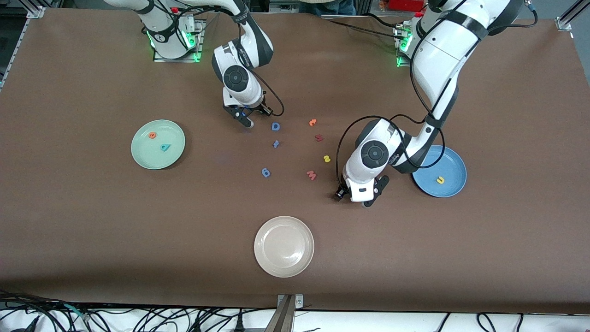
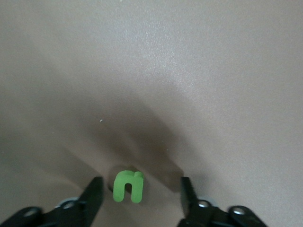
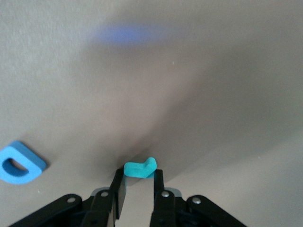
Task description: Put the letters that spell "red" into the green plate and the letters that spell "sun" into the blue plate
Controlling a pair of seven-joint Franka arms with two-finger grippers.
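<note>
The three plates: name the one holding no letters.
The round white plate, nearest the front camera, is bare. The pale green plate holds two letters; the blue plate holds one.

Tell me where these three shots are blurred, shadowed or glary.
Front view: even light, crisp, soft sheen on the white plate. Left wrist view: the left gripper casts a broad dark shadow around the green n; bright sheen higher on the table. Right wrist view: the teal r is sharp between the right gripper fingers, with a smeared blue blur farther off.

Matt brown table covering [image 1: 92,207], glossy white plate [image 1: 284,246], matt foam-like green "n" [image 2: 128,186], smooth mint-green plate [image 1: 158,144].
</note>
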